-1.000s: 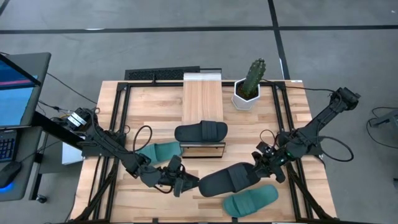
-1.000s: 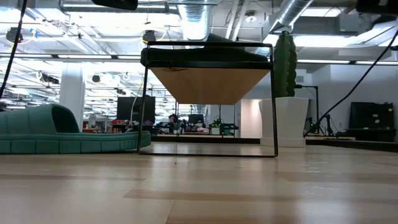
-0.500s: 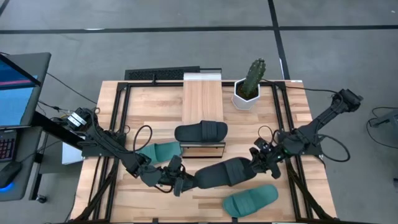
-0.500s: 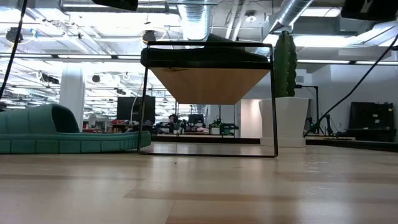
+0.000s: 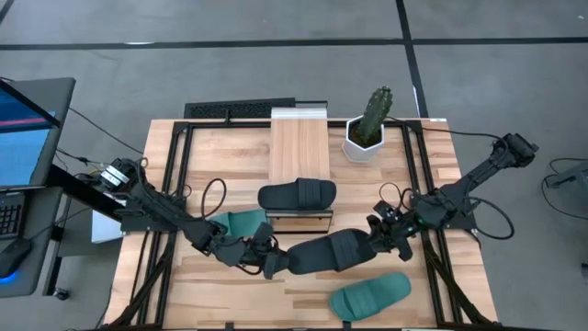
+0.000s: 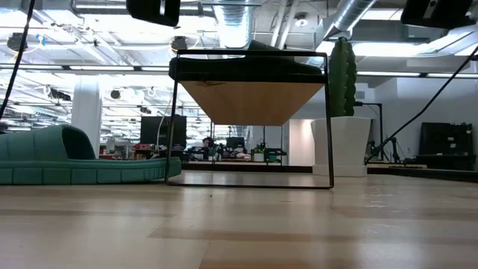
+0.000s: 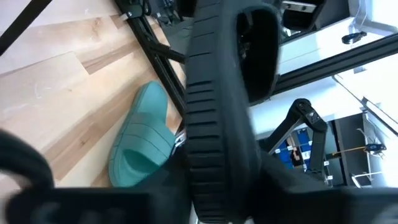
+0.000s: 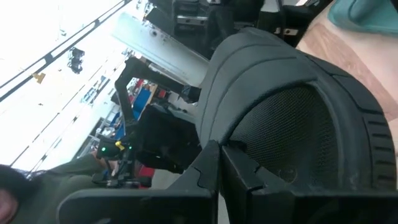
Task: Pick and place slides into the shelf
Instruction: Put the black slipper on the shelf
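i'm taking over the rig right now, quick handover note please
Right gripper: shut on one end of a black slide, held above the table.
Left gripper: at the other end of that slide, fingers around it; a firm grip cannot be confirmed.
Shelf: one black slide rests across its near end.
Teal slides: one beside the shelf's left, one near the table's front edge.
Done: one slide on the shelf.
Left: shelve the black slide in hand, then both teal ones.
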Motion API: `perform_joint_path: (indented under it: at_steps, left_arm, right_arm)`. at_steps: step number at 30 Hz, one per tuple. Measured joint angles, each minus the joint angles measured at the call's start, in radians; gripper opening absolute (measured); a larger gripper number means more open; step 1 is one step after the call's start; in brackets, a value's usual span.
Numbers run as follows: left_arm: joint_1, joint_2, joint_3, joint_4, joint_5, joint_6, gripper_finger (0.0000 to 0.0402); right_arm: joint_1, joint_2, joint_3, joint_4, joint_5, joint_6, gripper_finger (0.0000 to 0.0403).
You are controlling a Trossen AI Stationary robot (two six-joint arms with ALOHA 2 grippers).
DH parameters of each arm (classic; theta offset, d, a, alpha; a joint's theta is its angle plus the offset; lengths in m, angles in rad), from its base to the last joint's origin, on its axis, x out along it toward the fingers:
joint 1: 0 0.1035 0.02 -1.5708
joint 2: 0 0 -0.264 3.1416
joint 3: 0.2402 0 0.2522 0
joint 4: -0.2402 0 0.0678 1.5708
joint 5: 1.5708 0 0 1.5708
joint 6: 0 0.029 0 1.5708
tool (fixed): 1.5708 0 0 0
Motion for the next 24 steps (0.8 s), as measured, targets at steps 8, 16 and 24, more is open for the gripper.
perform_joint_path:
  at_steps: [8, 16, 24]
  left_arm:
    - [0.001, 0.0, 0.0, 0.002, 0.01, 0.007, 0.0038]
    - [-0.001, 0.0, 0.0, 0.037, 0.007, 0.023, 0.0038]
    - [-0.023, -0.001, 0.0, 0.041, -0.003, 0.019, 0.0038]
  right_arm:
    - [-0.003, -0.001, 0.0, 0.005, -0.003, -0.017, 0.0008]
    - [-0.003, -0.001, 0.0, 0.033, -0.002, 0.01, 0.0088]
    - [-0.004, -0.007, 0.0, -0.009, -0.042, 0.038, 0.0187]
